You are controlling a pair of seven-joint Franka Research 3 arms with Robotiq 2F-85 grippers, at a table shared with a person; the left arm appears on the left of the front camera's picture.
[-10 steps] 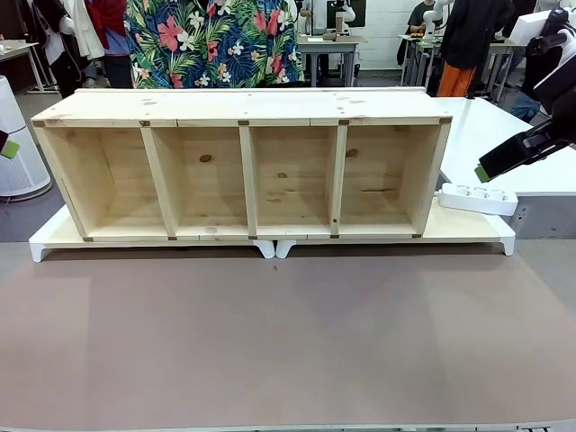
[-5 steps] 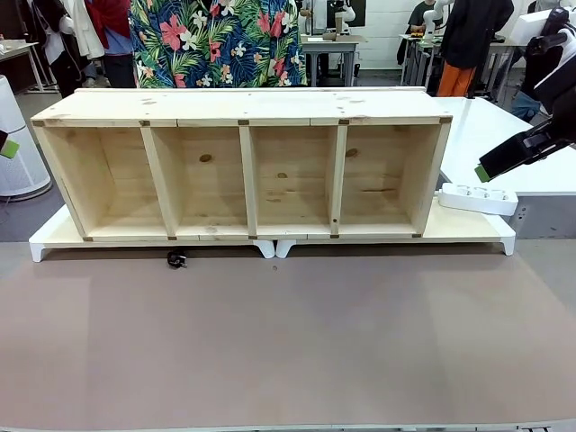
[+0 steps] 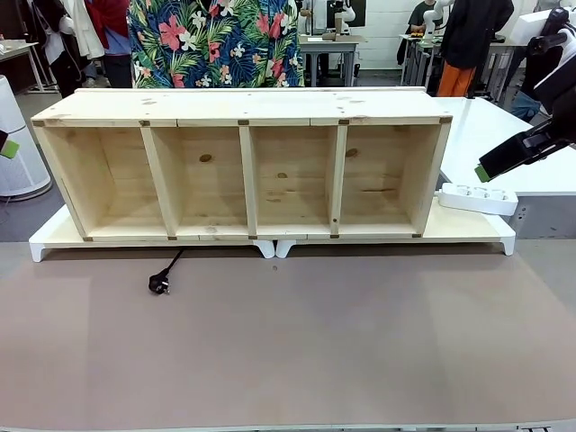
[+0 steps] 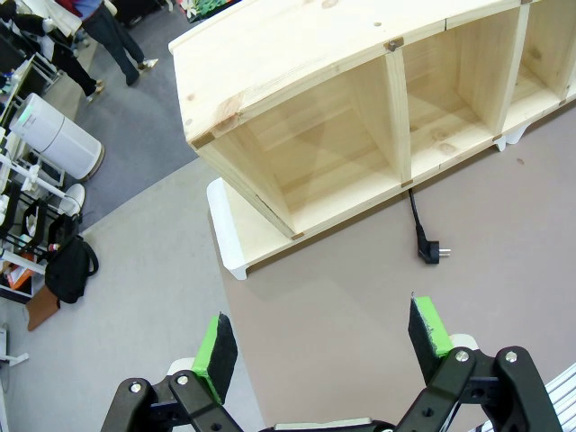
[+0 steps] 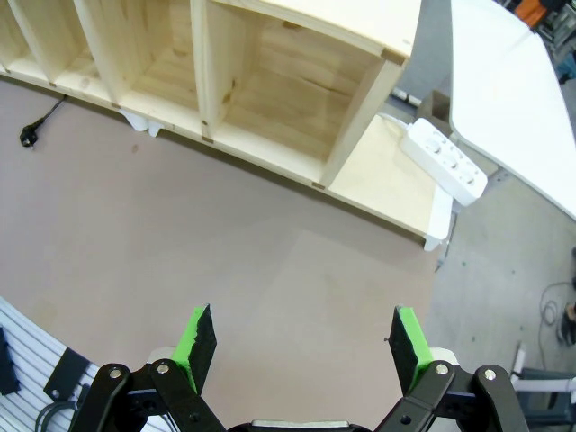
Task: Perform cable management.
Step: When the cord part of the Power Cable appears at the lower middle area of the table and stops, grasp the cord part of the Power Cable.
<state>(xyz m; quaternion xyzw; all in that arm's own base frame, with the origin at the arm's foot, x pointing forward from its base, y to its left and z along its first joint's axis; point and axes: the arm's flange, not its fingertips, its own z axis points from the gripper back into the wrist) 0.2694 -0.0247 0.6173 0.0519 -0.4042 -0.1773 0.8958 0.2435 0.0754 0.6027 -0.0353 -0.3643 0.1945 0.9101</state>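
In the front view, the cable (image 3: 168,269) emerged from under the wooden shelf unit (image 3: 243,108), near its leftmost divider. Its plug (image 3: 159,285) lay on the table (image 3: 306,351), well apart from the white power strip (image 3: 477,198).

In the left wrist view, the left tool (image 4: 324,337) hung released and empty, with the plug ahead.

In the right wrist view, the right tool (image 5: 301,346) was likewise spread, holding nothing.

The task looked barely begun. The next move probably called for the left tool to descend squarely over the plug before clenching.
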